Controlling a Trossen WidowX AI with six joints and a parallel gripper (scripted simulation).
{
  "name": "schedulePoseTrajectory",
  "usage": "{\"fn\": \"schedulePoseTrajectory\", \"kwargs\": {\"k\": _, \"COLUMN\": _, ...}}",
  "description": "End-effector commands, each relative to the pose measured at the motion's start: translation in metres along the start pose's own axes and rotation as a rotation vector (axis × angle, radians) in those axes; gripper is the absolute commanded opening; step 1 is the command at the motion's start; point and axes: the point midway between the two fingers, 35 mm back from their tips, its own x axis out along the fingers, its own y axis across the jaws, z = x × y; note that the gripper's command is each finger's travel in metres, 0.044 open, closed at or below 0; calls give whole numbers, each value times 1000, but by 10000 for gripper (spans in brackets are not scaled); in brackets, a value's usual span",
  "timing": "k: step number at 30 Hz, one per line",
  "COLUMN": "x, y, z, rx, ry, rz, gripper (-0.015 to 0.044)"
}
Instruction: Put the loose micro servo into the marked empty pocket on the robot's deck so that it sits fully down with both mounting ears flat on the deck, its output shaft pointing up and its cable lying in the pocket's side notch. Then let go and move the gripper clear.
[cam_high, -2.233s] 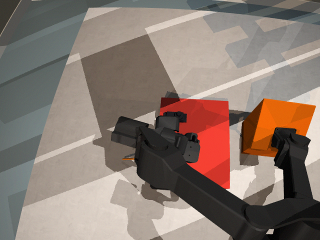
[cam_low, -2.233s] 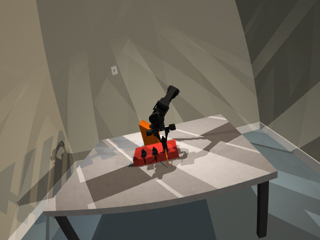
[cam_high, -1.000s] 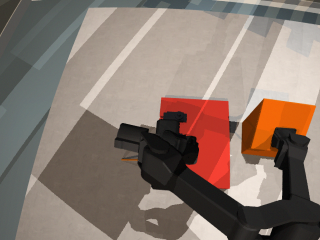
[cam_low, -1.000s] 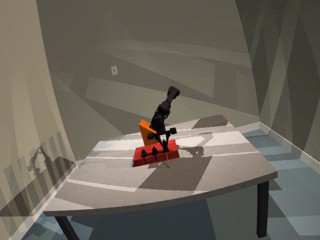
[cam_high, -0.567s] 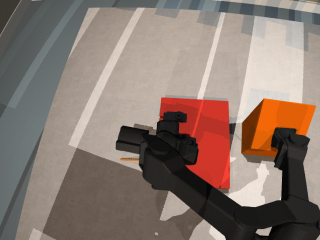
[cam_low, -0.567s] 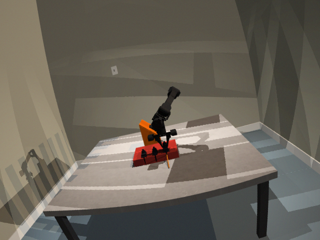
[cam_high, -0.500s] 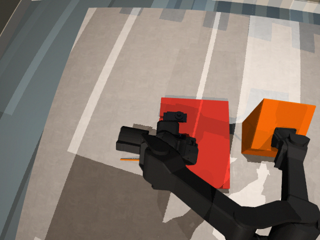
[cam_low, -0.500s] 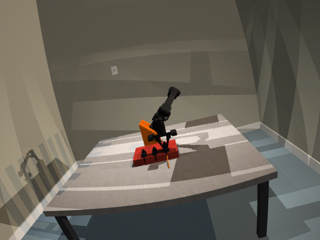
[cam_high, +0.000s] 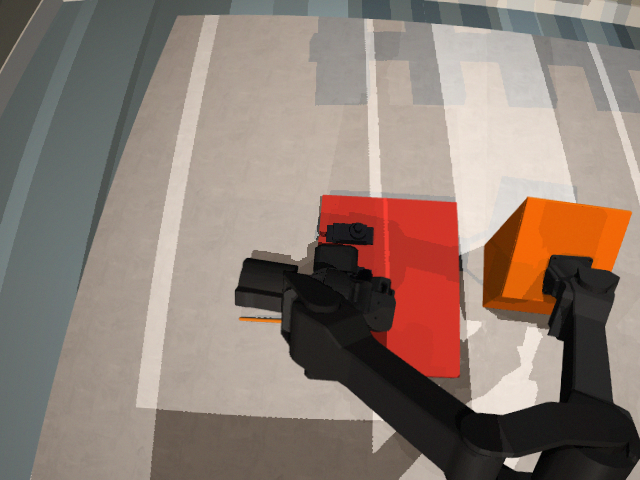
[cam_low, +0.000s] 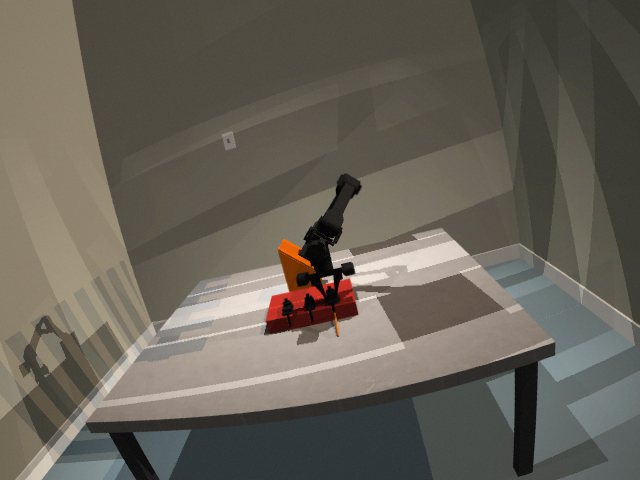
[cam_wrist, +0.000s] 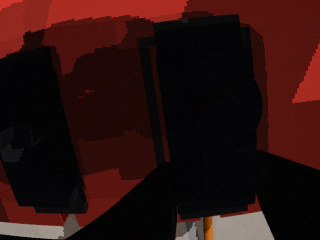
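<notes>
The loose micro servo (cam_wrist: 207, 110) is black, with its orange cable (cam_high: 258, 319) (cam_low: 336, 326) (cam_wrist: 208, 229) sticking out past the deck's edge. My gripper (cam_low: 331, 296) (cam_wrist: 212, 167) is shut on the servo, with one finger on each side of it. They are over the cable-side edge area of the red deck (cam_high: 426, 320) (cam_low: 347, 310) (cam_wrist: 295, 20). In the top view the arm hides the fingertips and servo. The wrist view shows a narrow dark strip along the servo's left side. The servo's lower part, the pocket and the notch are hidden or too dark to make out; the servo's height cannot be told.
Two fitted black servos stand in the deck, the outer one (cam_high: 350, 234) (cam_low: 287, 308) and the middle one (cam_low: 309, 302) (cam_wrist: 42, 130), which is nearer my gripper. An orange block (cam_high: 573, 227) (cam_low: 285, 253) with a sloping side stands behind the deck, by the arm's base.
</notes>
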Motion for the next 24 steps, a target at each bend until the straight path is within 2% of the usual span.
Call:
{"fn": "schedulePoseTrajectory", "kwargs": {"k": 1, "x": 4, "y": 0, "z": 0, "rx": 8, "ry": 1, "rz": -5, "gripper": 0}}
{"fn": "schedulePoseTrajectory", "kwargs": {"k": 10, "x": 11, "y": 0, "z": 0, "rx": 8, "ry": 1, "rz": -5, "gripper": 0}}
{"fn": "schedulePoseTrajectory", "kwargs": {"k": 17, "x": 8, "y": 0, "z": 0, "rx": 8, "ry": 1, "rz": -5, "gripper": 184}}
{"fn": "schedulePoseTrajectory", "kwargs": {"k": 21, "x": 1, "y": 1, "z": 0, "rx": 8, "ry": 1, "rz": -5, "gripper": 187}}
{"fn": "schedulePoseTrajectory", "kwargs": {"k": 24, "x": -24, "y": 2, "z": 1, "rx": 8, "ry": 0, "rz": -4, "gripper": 187}}
